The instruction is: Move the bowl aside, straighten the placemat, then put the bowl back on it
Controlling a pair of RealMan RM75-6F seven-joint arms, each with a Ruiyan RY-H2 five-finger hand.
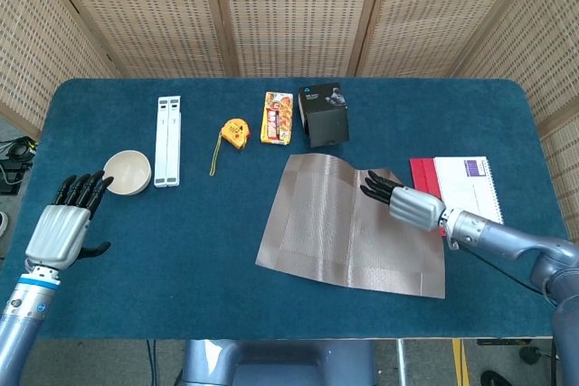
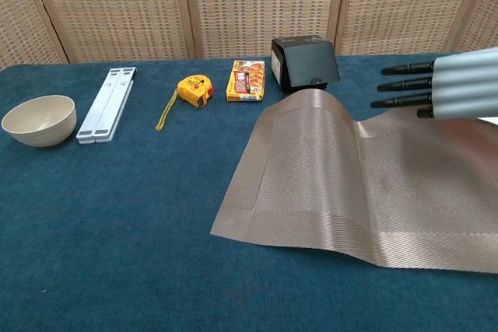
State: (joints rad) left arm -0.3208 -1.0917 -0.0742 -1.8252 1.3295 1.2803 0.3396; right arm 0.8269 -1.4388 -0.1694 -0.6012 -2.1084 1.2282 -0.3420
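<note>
- Placemat (image 1: 348,230) lies right of table centre, skewed and rucked, with a raised fold near its far edge; straightening appears incomplete.
- Right hand (image 1: 403,202) hovers above the far right part of the placemat, fingers extended and near together, flat, holding nothing. The palm is not pressing on the fabric.
- Left hand (image 1: 65,221) hovers at the near left, fingers spread, holding nothing, just beside the bowl (image 1: 127,172) without visible contact.
- Bowl stands upright on the blue table (image 1: 181,268) at the far left, well apart from the placemat.
- Risk: sliding the mat further toward the far side may push its raised fold against the black box (image 1: 323,114), which stands touching or just beside that edge.
- Risk: dragging rightward may run the mat further over the red folder (image 1: 423,194), which it already partly covers, and onto the white notebook (image 1: 469,194).
- Risk: one flat hand may bunch the fabric instead of flattening it.
- Other items: tape measure (image 1: 233,134), snack packet (image 1: 277,117) and white folded stand (image 1: 167,139) line the far side, between bowl and box; the stand lies closest to the bowl's return path.
</note>
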